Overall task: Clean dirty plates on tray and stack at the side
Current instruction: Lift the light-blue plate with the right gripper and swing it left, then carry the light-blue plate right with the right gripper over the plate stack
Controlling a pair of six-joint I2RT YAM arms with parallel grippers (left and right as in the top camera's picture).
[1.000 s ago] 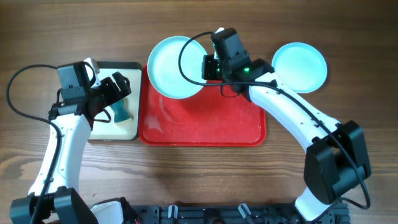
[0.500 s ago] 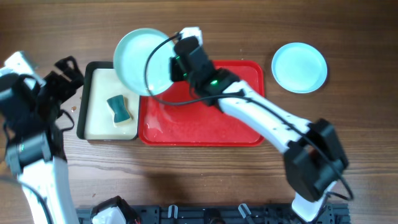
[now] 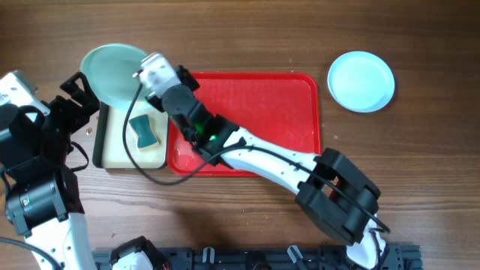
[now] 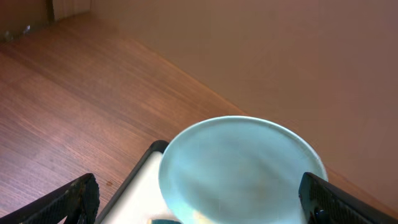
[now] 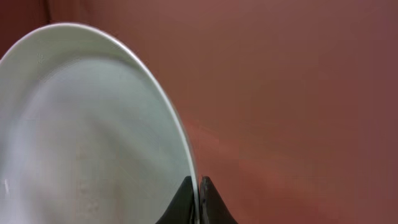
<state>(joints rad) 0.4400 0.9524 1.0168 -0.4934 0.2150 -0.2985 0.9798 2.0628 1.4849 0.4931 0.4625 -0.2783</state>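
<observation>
My right gripper is shut on the rim of a pale blue plate. It holds the plate in the air over the back left corner of the cream tray. In the left wrist view this plate shows a faint yellowish smear low down. My left gripper stands open just left of the plate, its fingertips wide apart with nothing between them. A second pale blue plate lies on the table at the far right. The red tray holds no plates.
A black-rimmed cream tray stands against the red tray's left side. A teal sponge lies on it. My right arm stretches across the red tray's front left part.
My right arm has carried the plate left, from the red tray's back left corner to over the cream tray. My left arm drew back to the left, its gripper still open.
</observation>
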